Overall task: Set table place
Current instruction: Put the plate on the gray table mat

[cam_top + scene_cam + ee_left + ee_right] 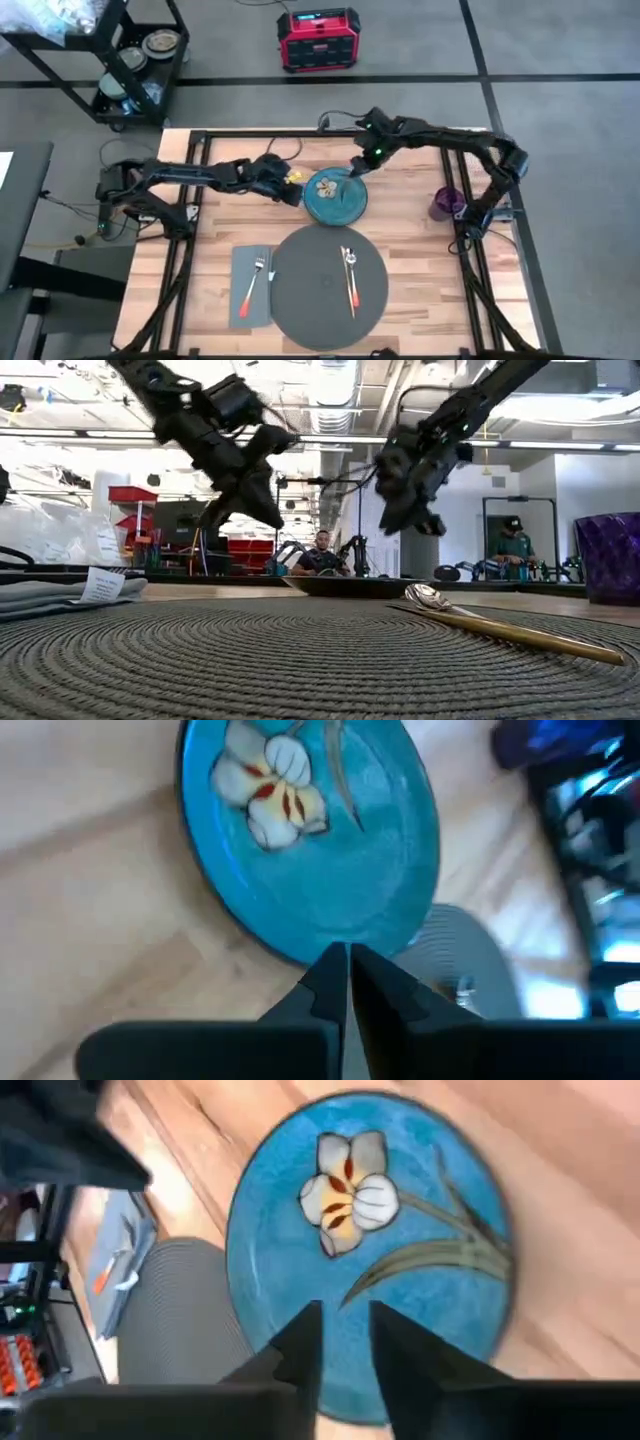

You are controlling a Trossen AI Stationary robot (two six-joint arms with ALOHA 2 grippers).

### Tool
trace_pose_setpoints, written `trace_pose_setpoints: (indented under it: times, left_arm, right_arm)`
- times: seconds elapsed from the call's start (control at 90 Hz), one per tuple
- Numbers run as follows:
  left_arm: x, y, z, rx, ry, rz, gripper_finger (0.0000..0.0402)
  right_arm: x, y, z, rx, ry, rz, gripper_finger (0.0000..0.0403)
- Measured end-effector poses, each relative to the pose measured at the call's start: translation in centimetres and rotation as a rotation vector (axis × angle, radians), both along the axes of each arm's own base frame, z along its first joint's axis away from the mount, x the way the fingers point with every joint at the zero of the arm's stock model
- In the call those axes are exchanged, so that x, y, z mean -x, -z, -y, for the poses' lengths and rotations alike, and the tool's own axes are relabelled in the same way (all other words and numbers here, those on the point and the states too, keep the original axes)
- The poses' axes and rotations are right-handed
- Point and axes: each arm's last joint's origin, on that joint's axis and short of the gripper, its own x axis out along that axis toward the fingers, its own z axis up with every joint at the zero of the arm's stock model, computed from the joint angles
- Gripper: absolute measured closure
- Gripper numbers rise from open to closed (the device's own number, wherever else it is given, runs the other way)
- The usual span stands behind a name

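Observation:
The table point(420, 260) is light wood planks in a black frame. The place, a round dark grey placemat point(310, 300), lies near the table's front edge. Behind it a teal plate point(340, 205) with a flower pattern rests flat on the wood. My left gripper point(295, 193) hovers shut just over the plate's left rim point(300, 955). My right gripper point(357, 170) hovers over the plate's far part point(430, 1200) with a narrow gap between its fingers. In the low view both grippers point(272, 518) point(400, 525) hang clear above the plate point(350, 586).
A grey napkin point(240, 300) with a fork point(253, 280) lies left of the placemat. A silver spoon point(351, 270) and a second utensil lie on the placemat. A purple cup point(444, 204) stands at the right. A small yellow thing point(293, 177) is on my left gripper.

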Motion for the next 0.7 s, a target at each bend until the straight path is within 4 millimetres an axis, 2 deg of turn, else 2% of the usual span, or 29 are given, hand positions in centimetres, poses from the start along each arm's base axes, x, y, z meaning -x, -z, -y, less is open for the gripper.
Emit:
trace_pose_setpoints:
  times: [0.144, 0.222, 0.311, 0.467, 0.7]
  left_arm:
    - [2.2, 2.3, 0.1, 0.115, -0.092, 0.115, 0.04]
    - [2.8, 3.1, 0.2, 0.141, -0.123, 0.129, 0.0388]
    - [2.9, 3.2, 0.0, 0.13, -0.156, 0.143, 0.0367]
    - [2.9, 3.0, -0.6, 0.104, -0.179, 0.148, 0.0339]
    - [3.3, 3.2, -1.1, 0.103, -0.208, 0.125, 0.0334]
  right_arm:
    - [1.9, 0.3, -0.2, -0.007, 0.015, -0.005, 0.0221]
    - [2.6, 1.5, -0.4, -0.047, 0.039, -0.005, 0.0178]
    - [3.3, 3.3, -0.7, -0.1, 0.079, -0.015, 0.0147]
    - [4.0, 5.6, -1.3, -0.132, 0.127, 0.001, 0.0142]
    - [5.2, 7.6, -1.3, -0.188, 0.186, 0.019, 0.0159]
